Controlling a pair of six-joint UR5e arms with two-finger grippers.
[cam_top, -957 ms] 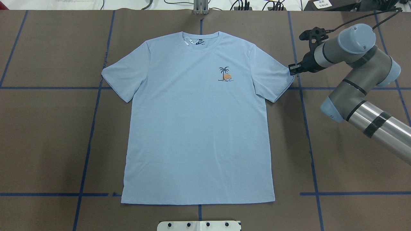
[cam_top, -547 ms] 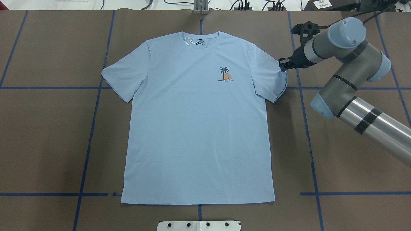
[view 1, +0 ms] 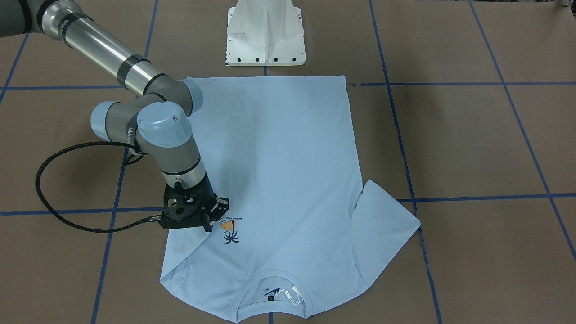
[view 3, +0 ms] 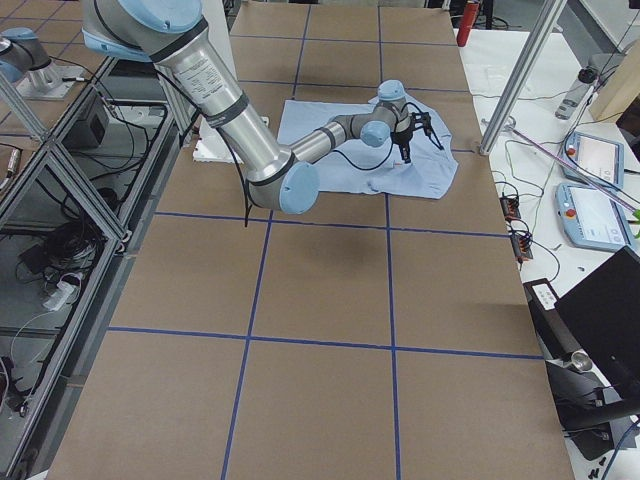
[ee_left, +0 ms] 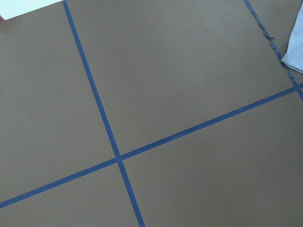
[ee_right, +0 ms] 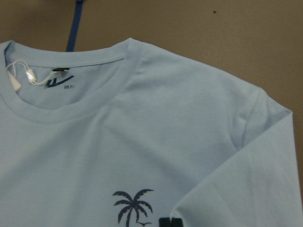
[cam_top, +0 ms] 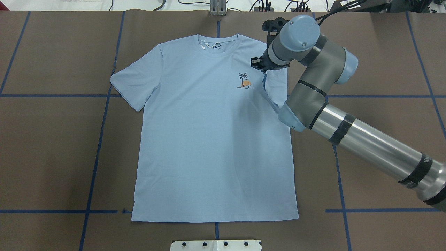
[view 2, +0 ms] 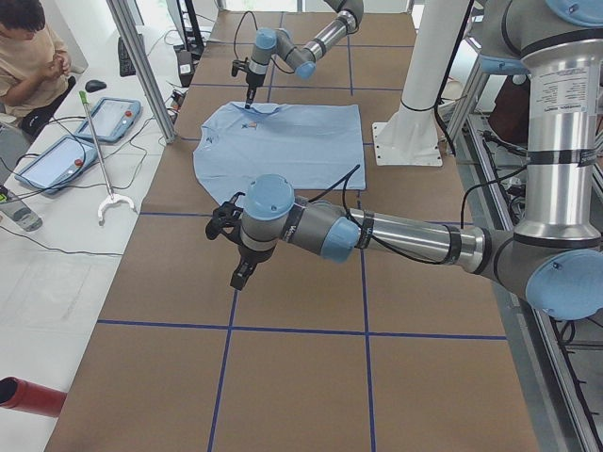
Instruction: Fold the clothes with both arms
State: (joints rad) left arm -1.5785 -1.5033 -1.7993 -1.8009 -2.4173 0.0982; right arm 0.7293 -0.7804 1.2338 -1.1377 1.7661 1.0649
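The light blue T-shirt [cam_top: 209, 139] lies flat, chest up, on the brown surface [cam_top: 52, 139]. The right end effector [cam_top: 257, 65] is clamped on one sleeve [cam_top: 275, 90], which is drawn in beside the palm-tree print [cam_top: 244, 81]. The left end effector [view 2: 237, 273] hovers well apart from the shirt; I cannot tell whether its fingers are apart or together

The brown paper-covered bench [cam_top: 52, 157] is crossed by blue tape lines [cam_top: 52, 211]; a white side table [view 2: 42, 282] flanks it at 9 o'clock.
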